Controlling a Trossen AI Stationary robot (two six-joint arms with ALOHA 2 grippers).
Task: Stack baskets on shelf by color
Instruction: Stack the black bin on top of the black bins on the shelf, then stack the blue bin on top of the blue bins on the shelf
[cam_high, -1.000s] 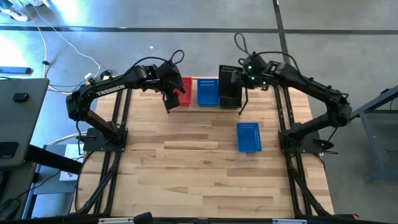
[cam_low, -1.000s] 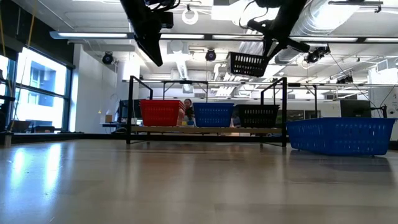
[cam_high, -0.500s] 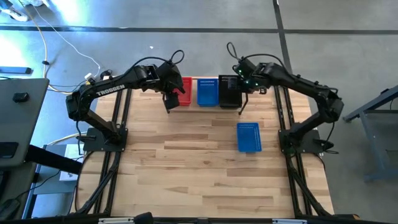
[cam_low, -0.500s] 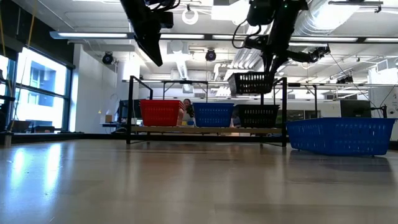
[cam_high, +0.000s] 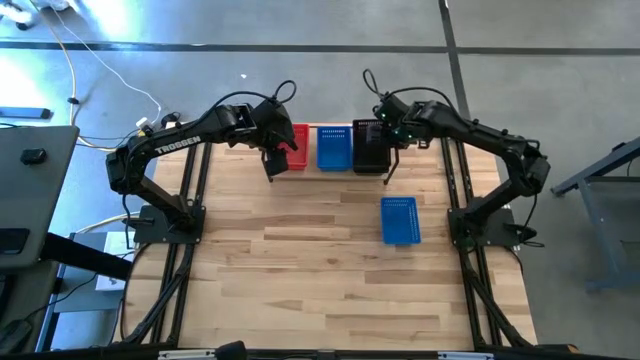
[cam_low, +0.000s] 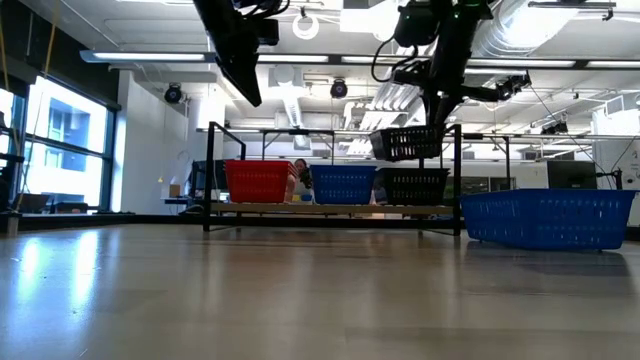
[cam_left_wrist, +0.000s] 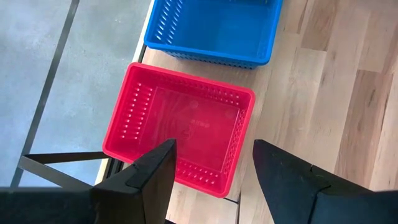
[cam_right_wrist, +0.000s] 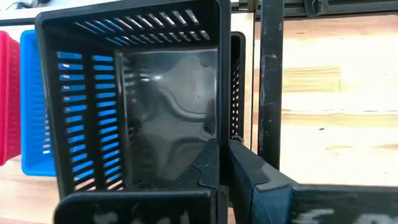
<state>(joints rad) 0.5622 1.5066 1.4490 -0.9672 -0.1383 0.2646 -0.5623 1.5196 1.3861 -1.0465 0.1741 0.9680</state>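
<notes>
**Black basket held just above its mate on the shelf**

The wood-plank table (cam_high: 300, 260) carries the shelf (cam_low: 330, 209) along its far edge, a narrow light board between black wire uprights. On the shelf stand three baskets in a row: a red basket (cam_high: 297, 146) at the left end, a blue basket (cam_high: 333, 147) in the middle, and a black basket (cam_low: 417, 186) at the right end. A second blue basket (cam_high: 400, 219) lies on the table well apart from the shelf, nearer the right arm's base.

The right gripper (cam_right_wrist: 224, 163) has its fingers pressed together on the wall of another black basket (cam_low: 408, 143), which hangs directly over the black one on the shelf, slightly tilted and just clear of it in the low view.

The left gripper (cam_left_wrist: 211, 165) hovers above the red basket with its fingers spread apart and nothing between them.

In the room behind the shelf, a person (cam_low: 300, 170) shows between the red and blue baskets.
</notes>
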